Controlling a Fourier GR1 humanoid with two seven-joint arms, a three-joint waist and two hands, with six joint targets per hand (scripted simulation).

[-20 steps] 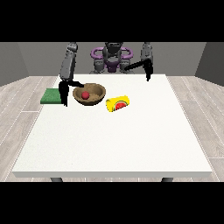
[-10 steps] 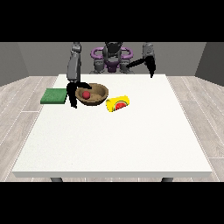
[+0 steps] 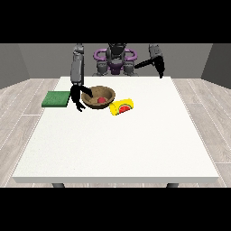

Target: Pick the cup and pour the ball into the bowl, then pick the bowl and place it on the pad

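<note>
Brown and round, the bowl [image 3: 100, 97] stands on the white desk [image 3: 122, 140] in the upper left part of the frame, and the red ball [image 3: 101, 99] lies inside it. Just to the right of the bowl, the yellow cup [image 3: 122, 107] lies on its side, with its red printed picture turned toward the camera; it seems to touch the bowl or almost touch it. The green pad [image 3: 56, 99] is flat on the desk at the left edge, a little apart from the bowl.

Between the pad and the bowl, the robot hand at the view's left [image 3: 78, 96] hangs down from its grey arm. Its thumb reaches over the left rim of the bowl and its fingers go down outside the wall, so it grips the bowl. The robot hand at the view's right [image 3: 159, 67] is raised near the upper right of the desk, well apart from all things; I cannot tell if it is open or closed.
</note>
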